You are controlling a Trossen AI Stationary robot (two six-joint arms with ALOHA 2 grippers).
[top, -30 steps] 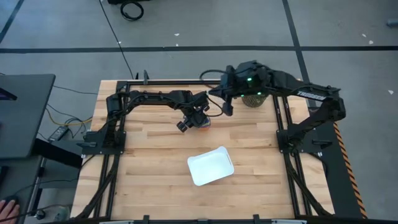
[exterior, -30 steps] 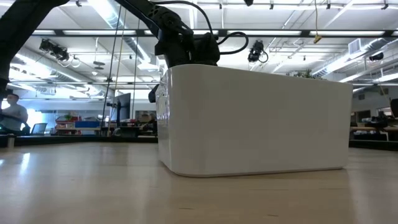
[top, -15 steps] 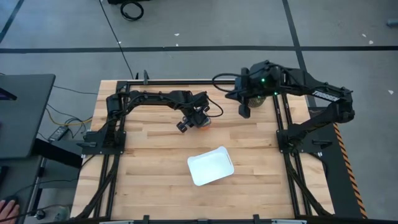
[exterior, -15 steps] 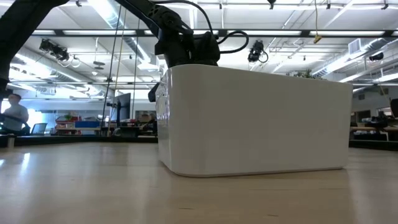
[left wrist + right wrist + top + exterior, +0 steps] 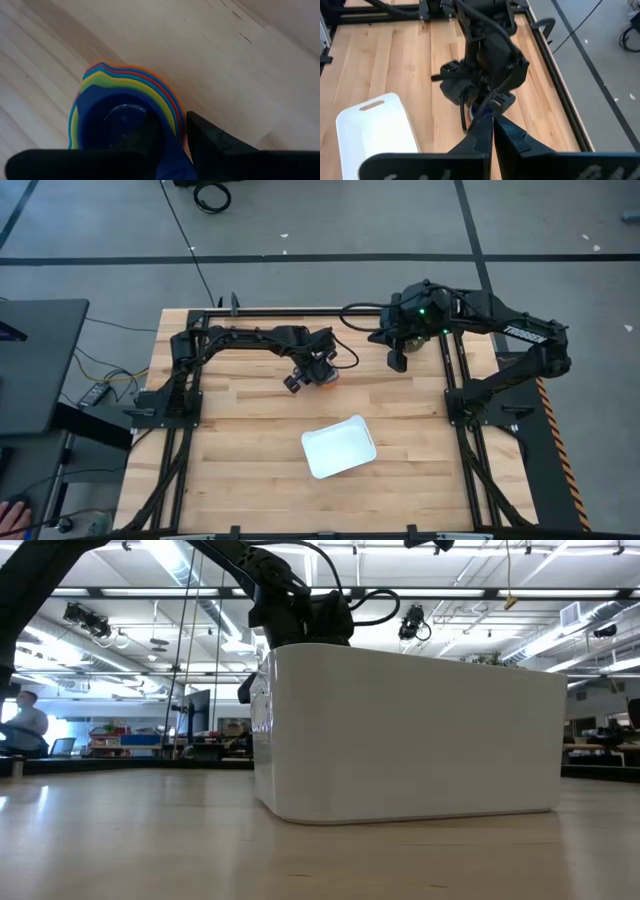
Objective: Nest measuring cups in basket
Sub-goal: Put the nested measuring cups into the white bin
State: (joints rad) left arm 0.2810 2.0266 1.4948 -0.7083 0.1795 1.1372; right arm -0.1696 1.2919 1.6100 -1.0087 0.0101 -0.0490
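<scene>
The nested stack of small round plastic measuring cups (image 5: 117, 117), navy innermost with yellow, blue, red and orange rims around it, sits on the wooden table (image 5: 240, 440), mostly hidden from above. The left gripper (image 5: 172, 140) is clamped on the navy cup's wall, one finger inside, one outside. The deep white rectangular plastic basket (image 5: 339, 446) lies apart, nearer the front. The right gripper (image 5: 492, 131), pinched closed and empty, hovers beside a woven pot (image 5: 408, 343).

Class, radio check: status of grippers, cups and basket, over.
Left gripper clamped on nested measuring cups, on the table. Right gripper shut, empty, raised. Basket empty, path unobstructed.
</scene>
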